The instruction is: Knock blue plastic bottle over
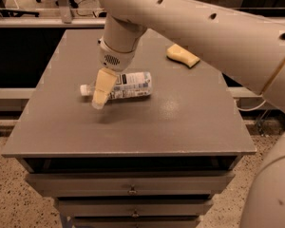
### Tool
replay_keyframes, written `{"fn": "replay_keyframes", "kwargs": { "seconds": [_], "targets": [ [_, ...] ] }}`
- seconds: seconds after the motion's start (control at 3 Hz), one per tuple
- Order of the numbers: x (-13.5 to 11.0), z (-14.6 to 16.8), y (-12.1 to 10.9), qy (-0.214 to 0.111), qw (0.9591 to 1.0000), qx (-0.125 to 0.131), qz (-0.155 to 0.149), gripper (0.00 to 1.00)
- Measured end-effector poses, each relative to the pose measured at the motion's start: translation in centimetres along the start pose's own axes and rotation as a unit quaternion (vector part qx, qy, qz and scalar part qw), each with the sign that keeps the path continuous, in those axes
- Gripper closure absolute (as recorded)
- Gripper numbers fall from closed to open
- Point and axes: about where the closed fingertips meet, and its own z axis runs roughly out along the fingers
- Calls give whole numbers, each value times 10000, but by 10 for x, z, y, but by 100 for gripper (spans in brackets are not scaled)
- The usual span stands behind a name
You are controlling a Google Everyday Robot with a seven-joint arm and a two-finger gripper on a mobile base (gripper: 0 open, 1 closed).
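The blue plastic bottle (128, 85) lies on its side near the middle of the grey table (133, 127), its white cap (85, 90) pointing left and its printed label facing up. My gripper (100, 96) hangs from the large white arm right over the bottle's neck end, its pale fingertips just above the table in front of the bottle. The part of the bottle behind the gripper is hidden.
A yellow sponge (183, 55) lies at the table's back right. The table top sits on a drawer unit (133, 191) with handles on its front. A railing and chair legs stand behind the table.
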Motion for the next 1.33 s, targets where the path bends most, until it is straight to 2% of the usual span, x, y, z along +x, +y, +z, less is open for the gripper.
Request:
{"fn": "replay_keyframes", "kwargs": {
  "seconds": [0.33,0.67,1.0,1.33],
  "targets": [
    [1,-5,4,1,10000,9,-35,0],
    [13,-20,5,-424,9991,54,19,0],
    [28,-56,60,-1919,9806,265,-298,0],
    [37,-84,62,-2891,9533,857,-155,0]
  ]
}}
